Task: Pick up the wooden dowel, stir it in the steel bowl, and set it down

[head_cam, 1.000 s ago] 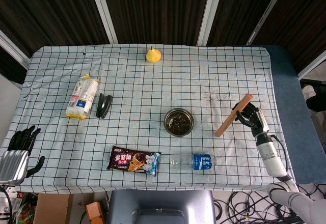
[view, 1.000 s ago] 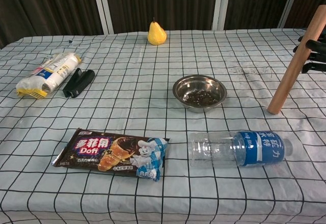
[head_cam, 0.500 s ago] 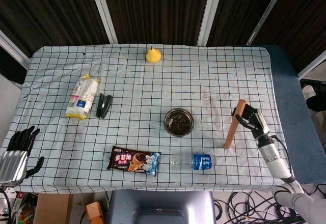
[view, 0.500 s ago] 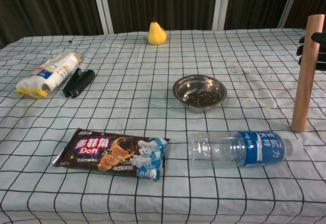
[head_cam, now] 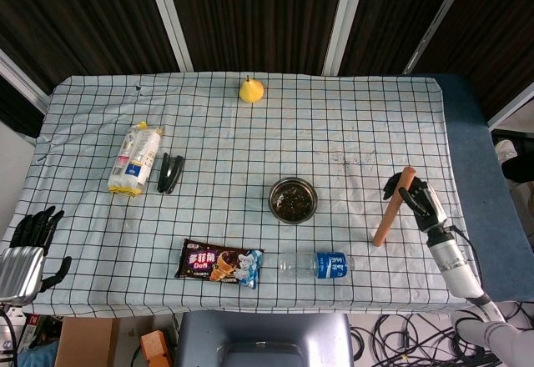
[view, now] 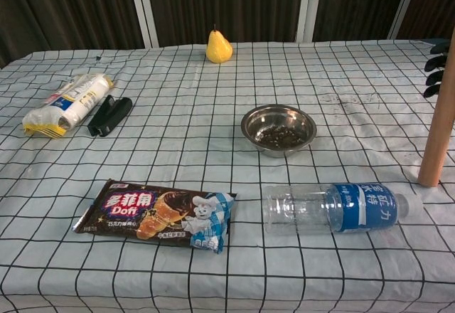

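The counter (head_cam: 350,117), under a checked cloth, carried the steel bowl (head_cam: 293,199) near its middle. To the bowl's right the right hand (head_cam: 417,198) had its fingers (view: 434,78) clamped on the upper part of the wooden dowel (head_cam: 393,208), which stood nearly upright with its lower end at the cloth beside the water bottle (head_cam: 317,263). The left hand (head_cam: 29,246) hung off the counter's left edge, fingers apart.

The snack packet (view: 158,215) reads "Dofi".

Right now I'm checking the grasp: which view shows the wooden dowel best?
Head view: the whole wooden dowel shows, with the right robot hand holding its top. Chest view crops its upper end at the frame edge.
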Tool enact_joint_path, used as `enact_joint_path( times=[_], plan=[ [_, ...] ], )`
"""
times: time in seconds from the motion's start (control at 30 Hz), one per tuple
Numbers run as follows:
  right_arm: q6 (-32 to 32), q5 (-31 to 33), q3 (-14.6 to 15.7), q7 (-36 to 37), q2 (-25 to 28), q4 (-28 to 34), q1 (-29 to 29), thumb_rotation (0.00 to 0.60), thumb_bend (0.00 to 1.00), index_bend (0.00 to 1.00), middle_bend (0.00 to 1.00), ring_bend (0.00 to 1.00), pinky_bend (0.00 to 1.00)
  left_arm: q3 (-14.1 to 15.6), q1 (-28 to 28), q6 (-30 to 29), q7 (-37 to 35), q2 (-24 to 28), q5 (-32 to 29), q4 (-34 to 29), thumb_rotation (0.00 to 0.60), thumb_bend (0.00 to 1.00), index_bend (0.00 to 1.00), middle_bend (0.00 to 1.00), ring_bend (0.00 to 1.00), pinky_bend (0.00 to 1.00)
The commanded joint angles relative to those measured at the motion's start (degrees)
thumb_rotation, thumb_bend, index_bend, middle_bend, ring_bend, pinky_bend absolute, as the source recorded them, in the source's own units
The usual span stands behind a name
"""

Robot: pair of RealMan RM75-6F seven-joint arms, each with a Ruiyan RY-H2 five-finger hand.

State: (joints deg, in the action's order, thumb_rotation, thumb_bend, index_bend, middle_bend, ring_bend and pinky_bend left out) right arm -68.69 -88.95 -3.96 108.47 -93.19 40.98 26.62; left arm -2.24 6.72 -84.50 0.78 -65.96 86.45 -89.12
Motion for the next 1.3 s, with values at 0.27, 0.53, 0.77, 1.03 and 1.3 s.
enact_joint_path(
  times=[0.27,0.53,0.77,1.03,1.3],
  plan=[
    [-1.12,-2.86,3.11,11.28,1.45,0.69,0.15,0.4,0.16,0.58,0.5,0.47,0.49,0.06,-0.12,-0.18,-0.02,0.09,0.12,-0.16,0.6,0.37,0.0,0.0,0.0,0.04],
    [-2.38,-3.15,3.8,14.37,0.91,-0.7,0.22,0.504,0.17,0.88,0.66,0.65,0.64,0.0,-0.13,-0.18,-0.51,0.27,0.09,-0.07,0.6,0.37,0.0,0.0,0.0,0.04],
    [-4.21,-3.58,3.58,14.12,1.24,-0.33,0.96,0.566,0.44,1.0,0.78,0.78,0.73,0.07,-0.06,0.02,-0.63,0.25,0.16,-0.07,0.6,0.38,0.0,0.0,0.0,0.04],
    [-10.29,-4.21,0.34,-3.55,0.52,4.05,3.35,0.6,0.93,1.0,0.93,0.92,0.88,0.23,0.24,0.52,-0.33,0.15,0.42,0.08,0.6,0.38,0.0,0.0,0.0,0.04],
    [-5.75,-3.49,-4.38,-18.96,1.69,20.7,11.07,0.6,0.99,1.0,0.96,0.94,0.9,0.14,0.42,0.84,-0.4,0.03,0.17,0.19,0.6,0.38,0.0,0.0,0.0,0.04]
  ],
)
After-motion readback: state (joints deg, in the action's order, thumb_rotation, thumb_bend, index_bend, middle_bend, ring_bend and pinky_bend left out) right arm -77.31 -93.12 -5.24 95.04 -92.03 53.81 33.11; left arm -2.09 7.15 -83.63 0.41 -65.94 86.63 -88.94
